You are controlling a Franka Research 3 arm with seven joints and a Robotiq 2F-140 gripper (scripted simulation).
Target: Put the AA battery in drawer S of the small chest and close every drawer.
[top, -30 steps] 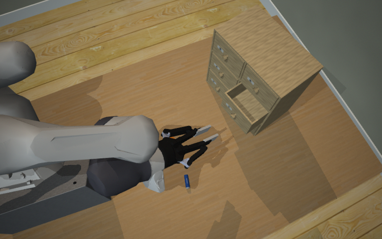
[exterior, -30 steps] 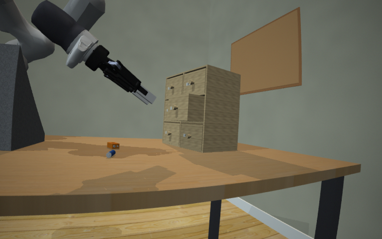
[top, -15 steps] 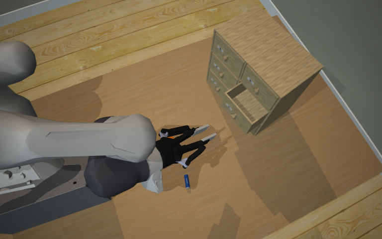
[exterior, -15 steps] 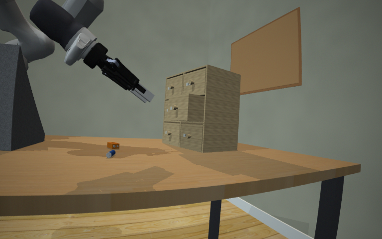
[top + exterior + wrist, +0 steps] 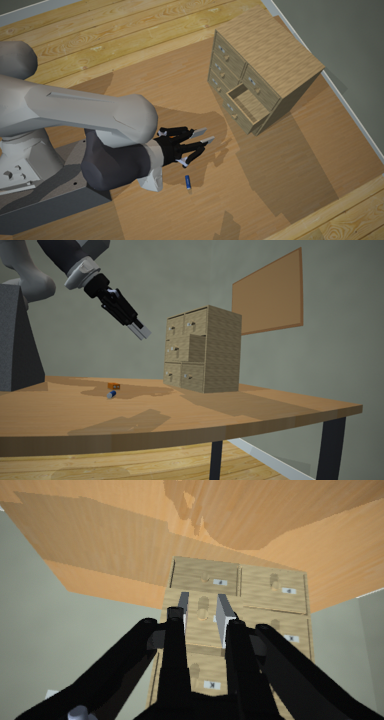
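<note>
End effector [image 5: 203,136] [image 5: 143,337] [image 5: 202,605] empty, fingers slightly apart, above bench [image 5: 175,93] [image 5: 198,415] [image 5: 135,535]. Blue cylindrical AA battery [image 5: 187,181] [image 5: 111,394] lies below, on its right-hand side, long axis roughly crosswise to its pointing direction.

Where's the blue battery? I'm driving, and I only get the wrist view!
Observer: The blue battery lies on its side on the table, near a small orange block.
Operator: Is anything inside the pulled-out drawer?
Observer: From above, I see nothing in the part of the pulled-out drawer that shows.
Operator: Is my hand bumping it?
Observer: No, the exterior view shows a gap between the hand and that drawer.
</note>
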